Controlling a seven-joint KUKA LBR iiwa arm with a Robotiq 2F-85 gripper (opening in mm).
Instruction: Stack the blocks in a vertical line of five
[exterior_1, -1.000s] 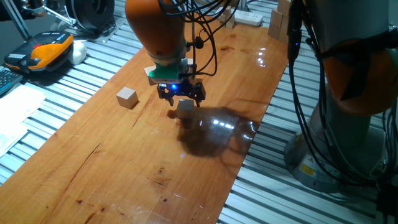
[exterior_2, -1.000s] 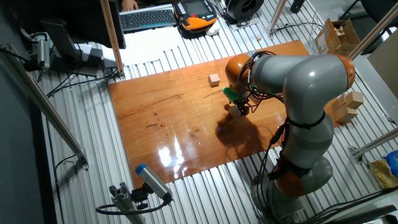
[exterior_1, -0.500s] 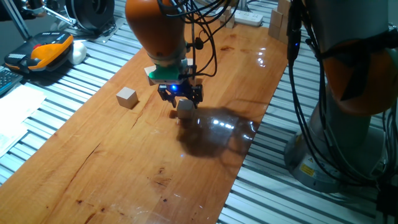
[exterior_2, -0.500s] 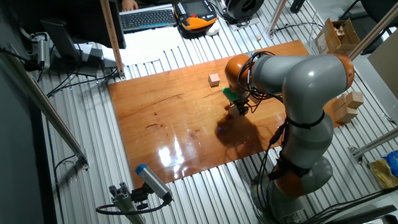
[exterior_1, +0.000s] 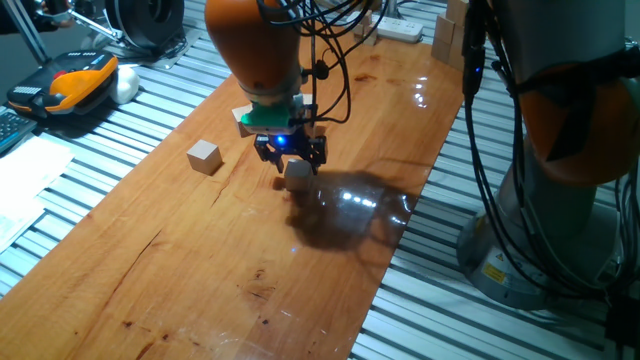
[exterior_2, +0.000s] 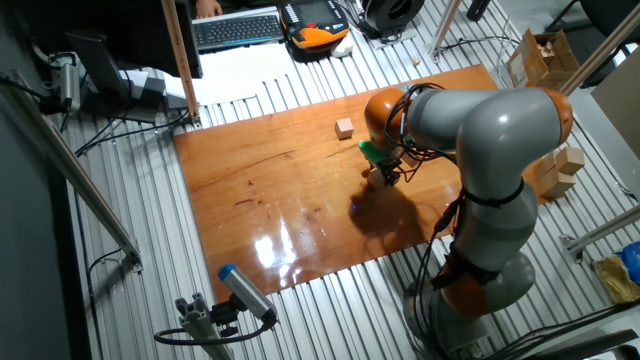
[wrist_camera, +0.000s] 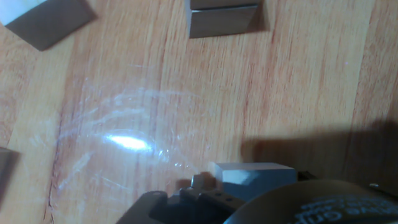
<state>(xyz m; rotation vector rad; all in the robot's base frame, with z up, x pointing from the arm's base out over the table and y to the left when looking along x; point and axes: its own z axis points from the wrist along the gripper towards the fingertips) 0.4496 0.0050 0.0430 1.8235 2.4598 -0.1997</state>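
My gripper (exterior_1: 291, 158) hangs low over the wooden table (exterior_1: 200, 270), its fingers spread, directly above one tan block (exterior_1: 298, 174). The jaws stand open on either side of that block's top; whether they touch it I cannot tell. A second block (exterior_1: 204, 157) lies to the left, apart. A third block (exterior_1: 241, 117) peeks out behind the hand. In the other fixed view the gripper (exterior_2: 385, 173) is right of a lone block (exterior_2: 345, 127). The hand view shows a block (wrist_camera: 224, 18) at the top, another block (wrist_camera: 46, 18) at the top left, and a pale block (wrist_camera: 252, 173) close against the hand.
A white power strip (exterior_1: 400, 28) and larger pale wooden blocks (exterior_1: 450, 35) sit at the table's far end. An orange and black device (exterior_1: 75, 82) lies off the left side. The grey arm's base (exterior_2: 480, 290) stands by the table's edge.
The gripper has sunk slightly toward the block under it. The blocks have not moved.
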